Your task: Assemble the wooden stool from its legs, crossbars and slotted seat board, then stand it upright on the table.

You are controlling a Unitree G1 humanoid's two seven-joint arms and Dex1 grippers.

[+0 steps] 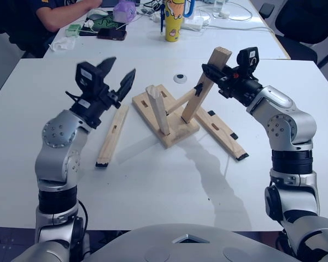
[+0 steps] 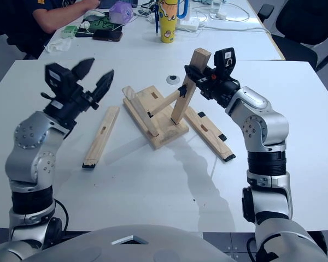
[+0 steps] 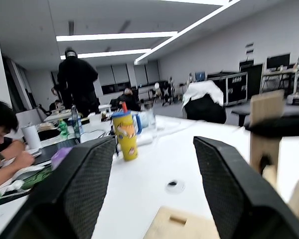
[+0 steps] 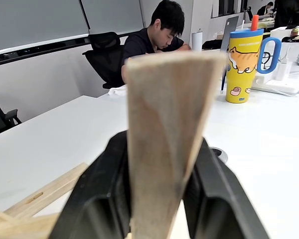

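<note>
The slotted seat board (image 1: 172, 132) lies flat mid-table with two legs standing in it. My right gripper (image 1: 212, 73) is shut on the taller leg (image 1: 205, 87), near its top; in the right wrist view that leg (image 4: 167, 149) stands between the black fingers (image 4: 107, 194). A crossbar (image 1: 179, 102) runs from it toward the shorter leg (image 1: 158, 109). Another loose leg (image 1: 113, 134) lies left of the board, and one more (image 1: 221, 131) lies to its right. My left gripper (image 1: 119, 76) hovers open above the left loose leg, with nothing between its fingers (image 3: 84, 189).
A small round black-and-white disc (image 1: 179, 78) lies behind the board. On the adjoining far table stand a yellow cup (image 1: 174, 22), a phone (image 1: 112, 34) and other clutter. The near half of the white table (image 1: 169, 185) is bare.
</note>
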